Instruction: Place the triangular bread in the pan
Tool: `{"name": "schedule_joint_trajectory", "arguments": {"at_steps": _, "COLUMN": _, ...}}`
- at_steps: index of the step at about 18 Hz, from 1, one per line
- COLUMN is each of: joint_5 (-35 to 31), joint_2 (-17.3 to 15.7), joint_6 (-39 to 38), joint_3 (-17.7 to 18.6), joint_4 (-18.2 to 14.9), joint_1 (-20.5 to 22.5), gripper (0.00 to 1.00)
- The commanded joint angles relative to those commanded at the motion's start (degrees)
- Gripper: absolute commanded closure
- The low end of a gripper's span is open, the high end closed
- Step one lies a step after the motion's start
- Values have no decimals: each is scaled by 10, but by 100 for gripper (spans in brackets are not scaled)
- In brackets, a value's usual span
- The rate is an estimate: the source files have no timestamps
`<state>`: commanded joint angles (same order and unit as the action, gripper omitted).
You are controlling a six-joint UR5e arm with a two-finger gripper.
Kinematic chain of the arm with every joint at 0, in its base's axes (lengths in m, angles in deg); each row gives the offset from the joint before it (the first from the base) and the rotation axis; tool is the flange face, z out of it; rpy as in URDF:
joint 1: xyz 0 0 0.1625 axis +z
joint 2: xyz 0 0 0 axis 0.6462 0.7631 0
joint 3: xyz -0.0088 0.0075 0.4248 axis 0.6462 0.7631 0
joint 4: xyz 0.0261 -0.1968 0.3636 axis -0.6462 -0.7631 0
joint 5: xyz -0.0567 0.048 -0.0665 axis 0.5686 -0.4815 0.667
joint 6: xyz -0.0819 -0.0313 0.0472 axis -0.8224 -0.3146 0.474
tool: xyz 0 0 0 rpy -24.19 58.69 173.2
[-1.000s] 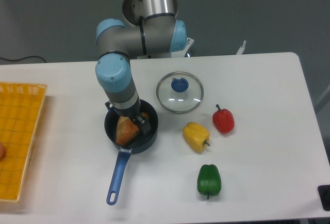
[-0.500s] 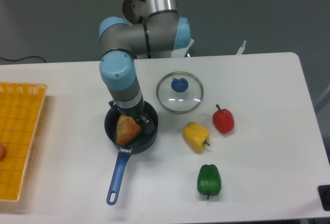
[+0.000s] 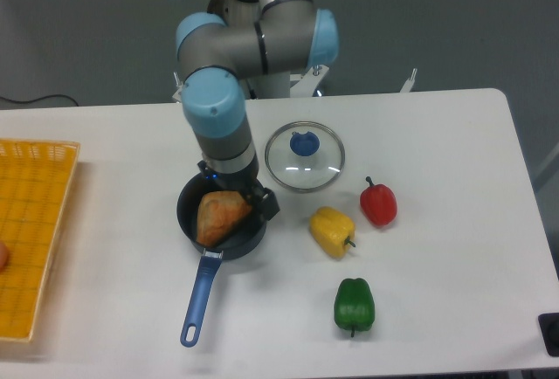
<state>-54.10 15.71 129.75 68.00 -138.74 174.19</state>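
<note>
The triangular bread [image 3: 218, 216], golden-orange and browned, lies flat inside the pan [image 3: 186, 221], a small dark saucepan whose blue handle [image 3: 200, 298] points toward the table's front. My gripper [image 3: 238, 189] hovers over the pan's back right rim, just above the bread's far corner. Its dark fingers [image 3: 265, 203] stand apart and hold nothing, and the wrist hides part of them.
A round glass lid [image 3: 304, 157] with a blue knob lies right of the pan. A yellow pepper [image 3: 332, 231], a red pepper [image 3: 378, 204] and a green pepper [image 3: 354, 305] stand to the right. A yellow basket [image 3: 31, 239] sits at the left edge.
The arm has risen and shifted right, off the bread. The bread, already in the pan before, still rests flat there.
</note>
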Motion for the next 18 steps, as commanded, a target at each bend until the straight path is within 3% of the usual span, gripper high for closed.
{"name": "schedule_joint_trajectory", "arguments": {"at_steps": 8, "joint_5": -1, "joint_2": -24, "joint_6": 144, "joint_3": -7, "joint_4": -20, "joint_1": 66, "gripper": 0}}
{"name": "schedule_joint_trajectory", "arguments": {"at_steps": 18, "joint_5": 0, "joint_2": -24, "joint_6": 185, "joint_3": -17, "joint_4": -25, "joint_1": 99, "gripper": 0}}
